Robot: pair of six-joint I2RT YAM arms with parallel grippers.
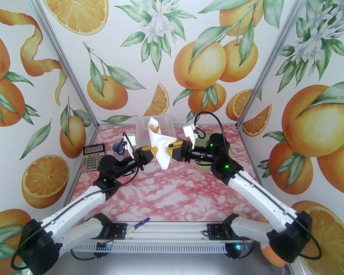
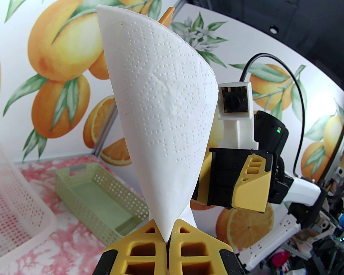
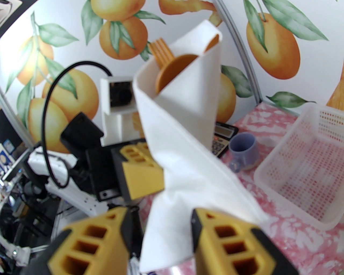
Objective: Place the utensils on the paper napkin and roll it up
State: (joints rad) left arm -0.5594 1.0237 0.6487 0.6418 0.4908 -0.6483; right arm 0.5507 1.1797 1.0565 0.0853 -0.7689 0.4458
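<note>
The paper napkin (image 1: 161, 146) is up in the air above the table's middle, wrapped into a cone around the utensils. A fork (image 3: 161, 51) and a spoon (image 3: 172, 69), both orange-brown, poke out of its open top; an orange tip (image 2: 167, 14) also shows behind the napkin (image 2: 164, 112). My left gripper (image 2: 168, 236) is shut on the cone's lower tip, coming from the left (image 1: 153, 152). My right gripper (image 3: 160, 214) faces it from the right (image 1: 172, 149) with its jaws apart. A loose flap of the napkin (image 3: 188, 174) hangs between them, brushing the right finger.
A white perforated basket (image 1: 168, 120) stands at the back behind the napkin. A green basket (image 2: 91, 188) sits under the right arm. A calculator (image 1: 92, 158) and a blue mug (image 3: 243, 150) are at the left. A blue pen (image 1: 139, 224) lies on the front rail.
</note>
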